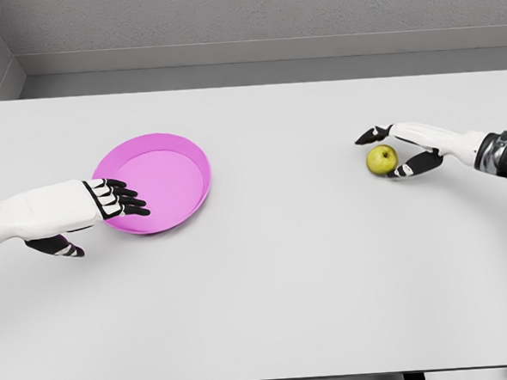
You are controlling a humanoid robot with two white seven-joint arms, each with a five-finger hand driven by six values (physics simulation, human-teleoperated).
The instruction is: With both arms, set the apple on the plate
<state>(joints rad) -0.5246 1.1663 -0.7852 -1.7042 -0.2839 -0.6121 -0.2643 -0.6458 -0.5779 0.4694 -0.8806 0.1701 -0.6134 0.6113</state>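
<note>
The apple (382, 159), yellow-green, sits on the desk (311, 281) at the right of the frame, well apart from the pink plate (187, 153) at the left centre. The right hand (406, 150) comes in from the right edge and brackets the apple: dark fingers (372, 134) reach over its top at upper left, and the thumb lies just beside its lower right. The grip looks loose rather than closed; whether any pad actually touches the fruit cannot be told from here.

The left hand (108, 201) lies over the plate's near-left rim, fingers extended and slightly curled, holding nothing, thumb hanging below at the frame's left.

The risk, as I judge it, lies in the round apple: if the right fingers close unevenly, it could roll away across the bare desk. A long carry toward the plate invites a slip, and the left hand resting on the rim could nudge or tilt the plate.
</note>
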